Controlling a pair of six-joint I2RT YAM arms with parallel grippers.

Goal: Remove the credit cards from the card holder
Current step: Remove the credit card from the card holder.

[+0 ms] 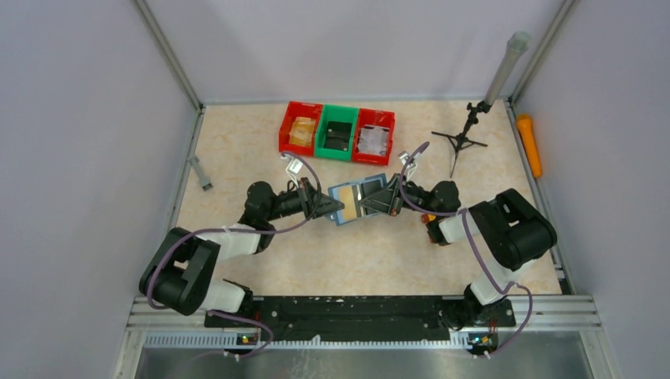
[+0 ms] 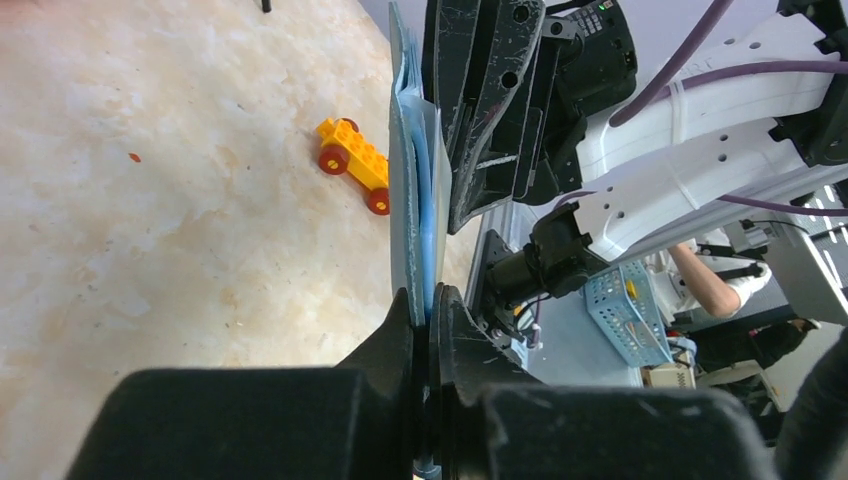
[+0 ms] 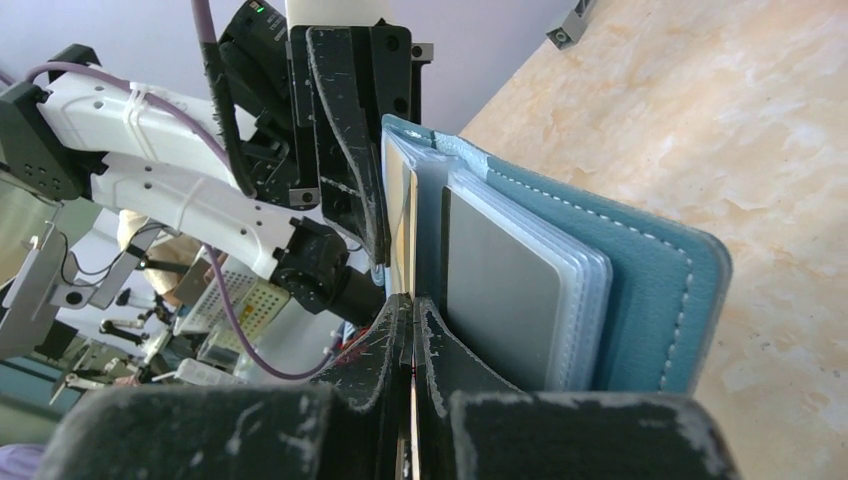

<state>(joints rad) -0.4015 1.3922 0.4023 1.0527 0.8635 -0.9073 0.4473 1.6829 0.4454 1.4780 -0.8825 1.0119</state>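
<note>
The teal-blue card holder point(image 1: 357, 201) hangs open above the table centre, held between both grippers. My left gripper point(image 1: 330, 207) is shut on its left edge; in the left wrist view the jaws point(image 2: 428, 295) clamp the edge-on holder point(image 2: 408, 190). My right gripper point(image 1: 385, 197) is shut on a thin credit card point(image 3: 400, 210) that stands in the holder's inner slots, jaws point(image 3: 413, 300) tight on it. A second grey credit card point(image 3: 500, 290) sits in the clear sleeves beside it, inside the teal cover point(image 3: 640, 290).
Two red bins point(image 1: 300, 126) point(image 1: 374, 136) and a green bin point(image 1: 337, 134) stand at the back. A black tripod stand point(image 1: 466, 138) is at the back right, an orange cylinder point(image 1: 529, 144) by the right wall. A yellow toy car point(image 2: 355, 160) lies below the right arm.
</note>
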